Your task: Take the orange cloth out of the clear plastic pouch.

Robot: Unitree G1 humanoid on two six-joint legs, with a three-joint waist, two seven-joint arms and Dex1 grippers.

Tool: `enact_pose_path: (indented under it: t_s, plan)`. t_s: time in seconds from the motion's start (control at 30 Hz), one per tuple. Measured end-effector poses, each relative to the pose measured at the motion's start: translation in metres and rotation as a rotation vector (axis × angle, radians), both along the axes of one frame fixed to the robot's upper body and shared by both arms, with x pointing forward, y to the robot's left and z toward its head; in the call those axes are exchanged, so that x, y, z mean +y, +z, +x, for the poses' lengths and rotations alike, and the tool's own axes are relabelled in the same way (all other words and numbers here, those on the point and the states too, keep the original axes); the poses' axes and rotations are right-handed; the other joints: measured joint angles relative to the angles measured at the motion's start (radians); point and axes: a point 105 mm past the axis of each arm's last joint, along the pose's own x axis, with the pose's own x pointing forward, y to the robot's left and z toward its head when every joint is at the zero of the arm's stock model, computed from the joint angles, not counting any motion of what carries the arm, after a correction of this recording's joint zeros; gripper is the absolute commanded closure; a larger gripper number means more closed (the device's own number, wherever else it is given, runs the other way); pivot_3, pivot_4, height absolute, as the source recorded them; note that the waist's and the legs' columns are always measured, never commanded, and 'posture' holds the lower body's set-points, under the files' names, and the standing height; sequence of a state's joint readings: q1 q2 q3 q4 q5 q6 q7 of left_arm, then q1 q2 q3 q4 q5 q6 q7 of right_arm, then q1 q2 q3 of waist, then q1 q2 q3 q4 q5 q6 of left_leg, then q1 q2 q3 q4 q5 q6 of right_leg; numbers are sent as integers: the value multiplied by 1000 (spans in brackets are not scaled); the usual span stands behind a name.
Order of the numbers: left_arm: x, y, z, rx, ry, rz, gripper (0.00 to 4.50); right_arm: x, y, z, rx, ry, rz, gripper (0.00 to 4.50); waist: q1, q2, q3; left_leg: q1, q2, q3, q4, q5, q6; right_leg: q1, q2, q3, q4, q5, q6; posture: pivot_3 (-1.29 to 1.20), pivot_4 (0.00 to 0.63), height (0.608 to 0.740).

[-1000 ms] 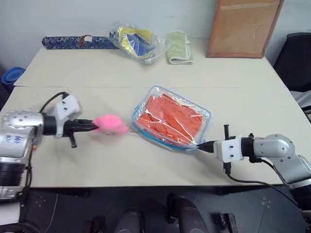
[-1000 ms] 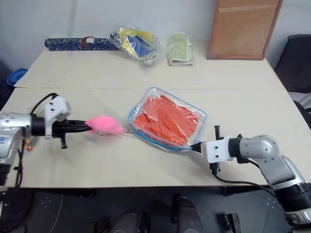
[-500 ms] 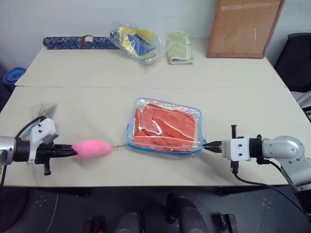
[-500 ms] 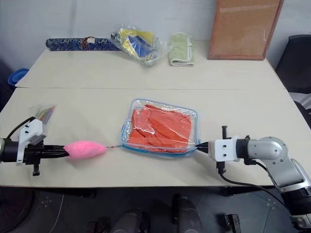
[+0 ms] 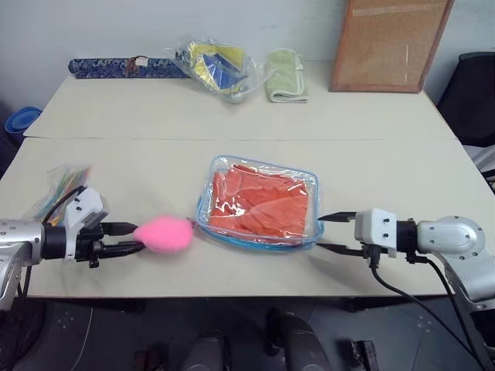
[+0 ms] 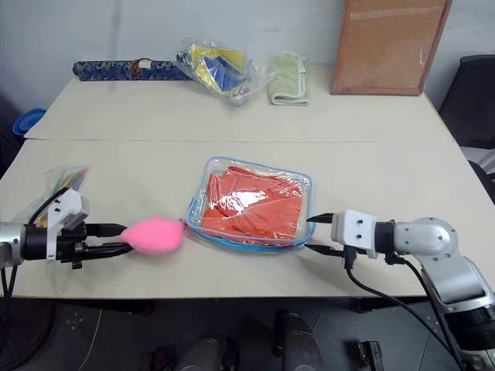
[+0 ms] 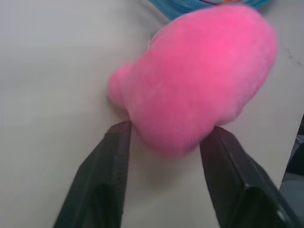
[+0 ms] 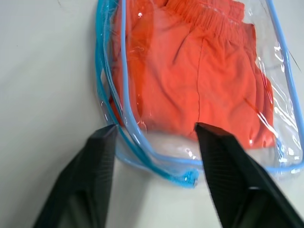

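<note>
The clear plastic pouch (image 5: 260, 202), trimmed in light blue, lies flat at the table's front middle. Inside it sits the folded orange cloth (image 5: 261, 207). Its pink fluffy charm (image 5: 164, 233) rests on the table at the pouch's left end. My left gripper (image 5: 133, 238) is open, its fingertips (image 7: 118, 133) straddling the charm's (image 7: 199, 71) near end. My right gripper (image 5: 320, 232) is open too, slanting down towards the table at the pouch's right corner. In the right wrist view the pouch's blue-edged corner (image 8: 142, 152) and the cloth (image 8: 190, 76) lie between its spread fingers (image 8: 102, 142).
At the back of the table (image 5: 155, 154) lie a dark blue roll (image 5: 124, 67), a crinkly bag with yellow and blue contents (image 5: 216, 66) and a pale green towel (image 5: 285, 85). A corkboard (image 5: 387, 42) leans behind. A small bag of coloured sticks (image 5: 58, 185) lies front left.
Both grippers were shut, the left on the pink charm and the right on the pouch's corner; both have opened. The pouch and charm now lie slack on the table.
</note>
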State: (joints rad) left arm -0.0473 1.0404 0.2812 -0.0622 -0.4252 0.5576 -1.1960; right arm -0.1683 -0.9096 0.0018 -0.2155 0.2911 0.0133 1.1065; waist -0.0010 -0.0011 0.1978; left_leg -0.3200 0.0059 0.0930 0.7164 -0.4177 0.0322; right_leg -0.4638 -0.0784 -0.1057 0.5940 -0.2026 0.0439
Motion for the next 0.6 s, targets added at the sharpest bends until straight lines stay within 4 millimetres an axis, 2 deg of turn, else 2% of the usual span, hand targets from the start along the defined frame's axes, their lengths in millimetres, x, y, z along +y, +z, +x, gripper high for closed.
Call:
enact_pose_path:
  t_s: [0.07, 0.13, 0.2, 0.23, 0.3, 0.37, 0.43, 0.47, 0.53, 0.6]
  plan:
    - [14, -4, -6, 1, 4, 66, 404, -2, 5, -3, 10, -24, 29, 36, -2, 0, 0, 0, 1, 0, 0, -1, -1, 0, 1, 0, -1, -1, -1, 0, 150, 740]
    - [29, -3, -6, -15, 22, 136, 404, -5, 9, -3, 14, -54, 52, 36, -1, 0, 0, 1, 1, 0, 0, -1, -1, -1, 0, 0, -2, -1, -2, 0, 150, 740]
    - [45, 7, 2, -70, 51, 210, 404, -9, 18, -3, 20, -101, 94, 36, 3, 0, 0, 1, 1, 0, 0, -1, -1, -1, 0, 0, -1, -2, -3, 0, 150, 740]
    - [48, 15, 9, -108, 55, 230, 404, -9, 23, -5, 25, -115, 113, 36, 8, 0, 0, 1, 1, -1, 0, 0, -1, -1, 0, -1, -1, -2, -3, 0, 150, 740]
    - [41, 44, 29, -235, 30, 246, 404, -7, 31, -9, 49, -131, 161, 36, 26, 0, 0, 0, 1, -1, 1, 0, -1, -1, 0, -1, -1, -2, -3, 0, 150, 740]
    - [22, 74, 46, -347, -39, 254, 404, -5, 40, -18, 91, -140, 221, 36, 37, 0, 0, -1, 0, -2, 1, 0, -1, 0, -1, -2, 2, -1, -2, 0, 150, 740]
    - [-18, 108, 60, -525, -199, 305, 404, 2, 50, -31, 155, -127, 282, 36, 45, 0, 0, -2, -2, -1, 1, 0, 0, 0, -1, -2, 1, 0, 0, 0, 150, 740]
    - [-35, 115, 64, -598, -277, 351, 404, 5, 53, -36, 174, -118, 302, 36, 46, 0, -1, -1, -3, 0, 1, 0, 0, 0, 0, -2, 1, 0, 1, 0, 150, 740]
    - [-69, 111, 68, -690, -447, 428, 404, 14, 60, -46, 197, -87, 333, 36, 42, 0, -1, 1, -4, 4, 0, -1, 1, 1, 1, -2, 0, 1, 2, 0, 150, 740]
    - [-93, 91, 68, -669, -547, 384, 404, 16, 62, -47, 201, -106, 342, 36, 26, 0, -1, 0, -4, 6, 0, 0, 2, 2, 2, -2, -1, 2, 4, 0, 150, 740]
